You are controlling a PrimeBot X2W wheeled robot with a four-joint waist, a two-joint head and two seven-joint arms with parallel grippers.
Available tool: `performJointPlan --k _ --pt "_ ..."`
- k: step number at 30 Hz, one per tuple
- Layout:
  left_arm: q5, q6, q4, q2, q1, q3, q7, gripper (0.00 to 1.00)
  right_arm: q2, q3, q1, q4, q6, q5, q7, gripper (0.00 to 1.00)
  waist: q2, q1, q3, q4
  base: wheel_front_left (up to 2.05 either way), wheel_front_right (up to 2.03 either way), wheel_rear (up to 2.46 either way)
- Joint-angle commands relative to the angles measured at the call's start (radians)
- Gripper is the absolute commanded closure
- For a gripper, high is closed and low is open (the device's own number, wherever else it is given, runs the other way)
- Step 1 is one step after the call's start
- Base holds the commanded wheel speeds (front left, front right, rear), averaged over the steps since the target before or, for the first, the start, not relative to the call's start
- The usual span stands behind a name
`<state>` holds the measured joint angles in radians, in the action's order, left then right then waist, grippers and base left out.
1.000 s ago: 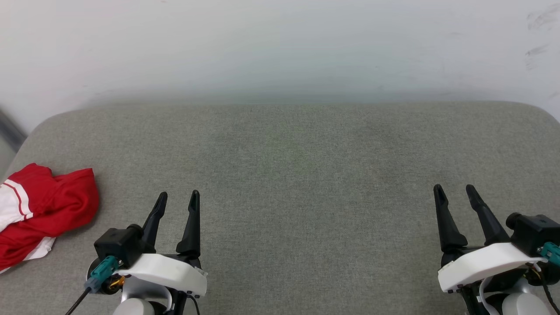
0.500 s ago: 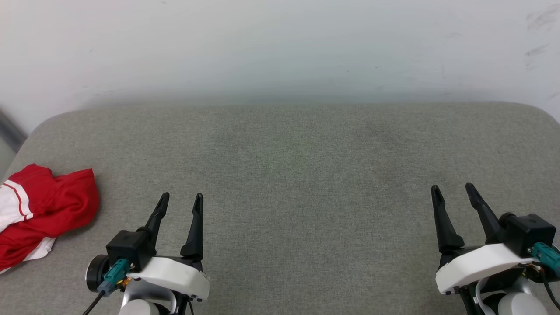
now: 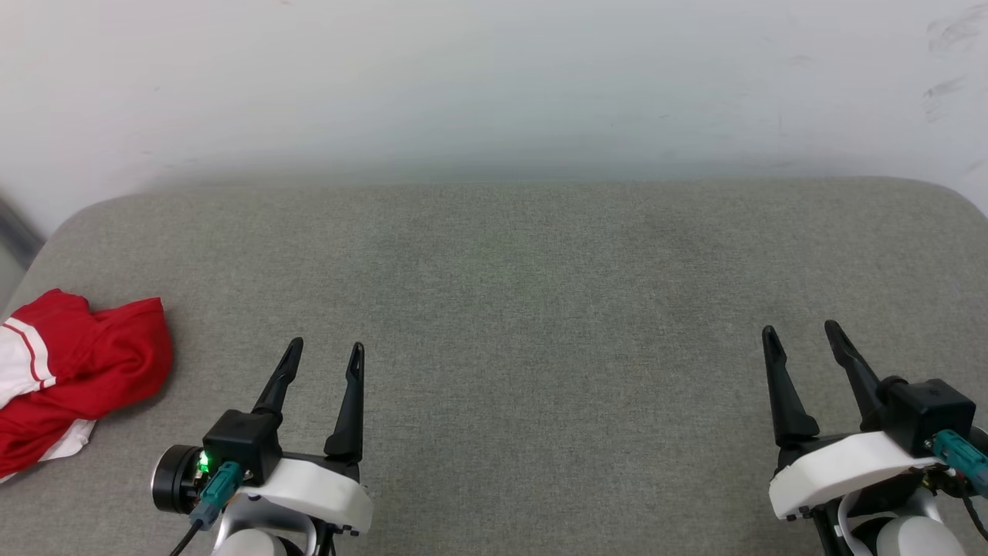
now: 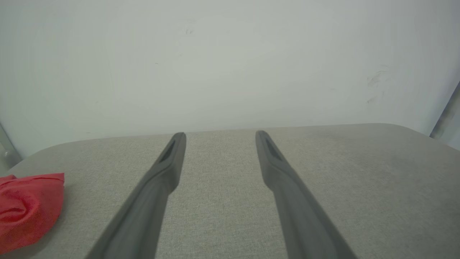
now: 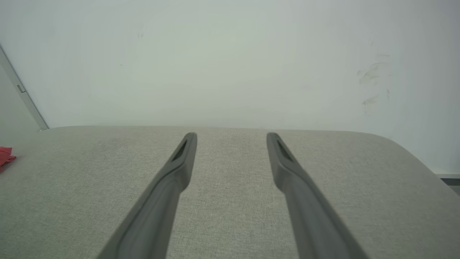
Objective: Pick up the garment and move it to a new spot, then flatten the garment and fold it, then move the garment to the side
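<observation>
Found the garment (image 3: 77,371) crumpled in a red heap at the far left edge of the tabletop (image 3: 540,309), partly cut off by the frame. Made out red folds on top, a white sleeve with a red stripe on the outer left, and a strip of white under the near edge. Could not read any lettering in the bunched cloth.

Saw the left pincer (image 3: 326,347) at the lower left of the head view, released, with nothing between its prongs, pointing toward the pale wall (image 3: 494,77). Placed the garment to the left of that pincer, near but apart, with a band of bare grey fabric between the heap and the nearer prong. Noted a green light on the black block at that wrist.

Caught the garment (image 4: 28,208) again in the left wrist view, low in the left corner, clear of the spread dark fingers (image 4: 156,190).

Saw the right pincer (image 3: 800,330) at the lower right of the head view, likewise released and empty. Placed the garment well apart from it, with nearly the whole width of the tabletop between. Glimpsed a small red scrap of the garment (image 5: 5,156) at the left edge of the right wrist view, far from that pincer.

Neither pincer touched the tabletop.
</observation>
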<state>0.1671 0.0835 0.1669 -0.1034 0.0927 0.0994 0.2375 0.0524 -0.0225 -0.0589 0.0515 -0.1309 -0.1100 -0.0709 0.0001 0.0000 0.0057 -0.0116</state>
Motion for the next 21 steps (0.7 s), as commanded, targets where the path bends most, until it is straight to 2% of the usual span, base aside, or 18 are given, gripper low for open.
performJointPlan --k 1,13,21 --pt "-0.017 -0.005 0.002 0.001 0.013 0.000 0.008 0.00 -0.003 -0.001 -0.005 -0.002 0.000 0.018 -0.008 0.00 -0.0001 0.0000 0.000 0.000 0.00 0.00 0.00" --pt "-0.090 -0.001 0.018 0.007 0.016 -0.005 0.030 0.00 -0.004 -0.011 -0.014 0.008 0.000 0.068 -0.030 0.00 -0.0001 0.0000 0.005 0.004 0.00 0.00 0.00" --pt "-0.076 0.003 0.026 0.013 0.025 -0.020 0.029 0.00 -0.004 -0.014 -0.013 0.008 0.000 0.056 -0.033 0.00 -0.0001 0.0000 0.010 0.036 0.00 0.00 0.00"
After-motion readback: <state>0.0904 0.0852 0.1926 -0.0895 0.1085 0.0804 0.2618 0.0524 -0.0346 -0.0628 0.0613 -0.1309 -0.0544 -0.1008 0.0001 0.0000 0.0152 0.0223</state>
